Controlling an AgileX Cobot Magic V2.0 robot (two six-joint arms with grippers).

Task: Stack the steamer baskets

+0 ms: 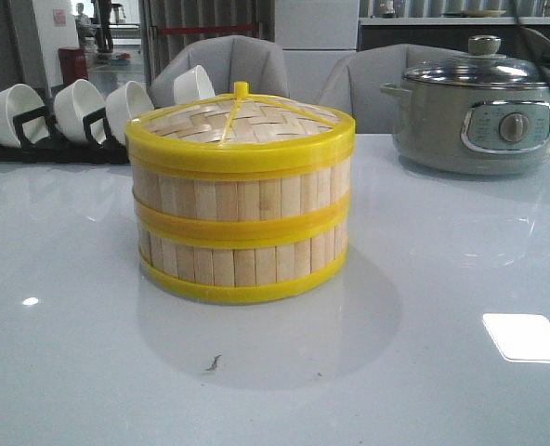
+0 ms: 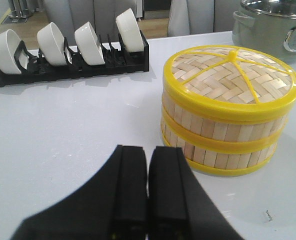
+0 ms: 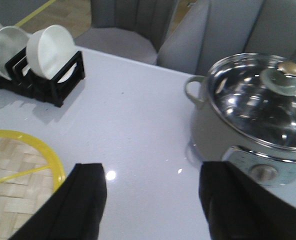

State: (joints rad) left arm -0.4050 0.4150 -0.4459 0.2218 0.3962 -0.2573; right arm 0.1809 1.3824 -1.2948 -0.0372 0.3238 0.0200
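Note:
Two steamer baskets stand stacked in the middle of the table, the upper basket (image 1: 242,190) on the lower basket (image 1: 242,260). A woven bamboo lid (image 1: 242,121) with a yellow rim covers the top. The stack also shows in the left wrist view (image 2: 223,135), with the lid (image 2: 230,75) on it. My left gripper (image 2: 149,155) is shut and empty, held up clear of the table. My right gripper (image 3: 153,175) is open and empty, above the table between the lid's rim (image 3: 43,150) and the pot. Neither gripper shows in the front view.
A grey electric pot (image 1: 484,107) with a glass lid stands at the back right; it is close to my right gripper (image 3: 253,120). A black rack of white bowls (image 1: 66,116) stands at the back left. Grey chairs stand behind the table.

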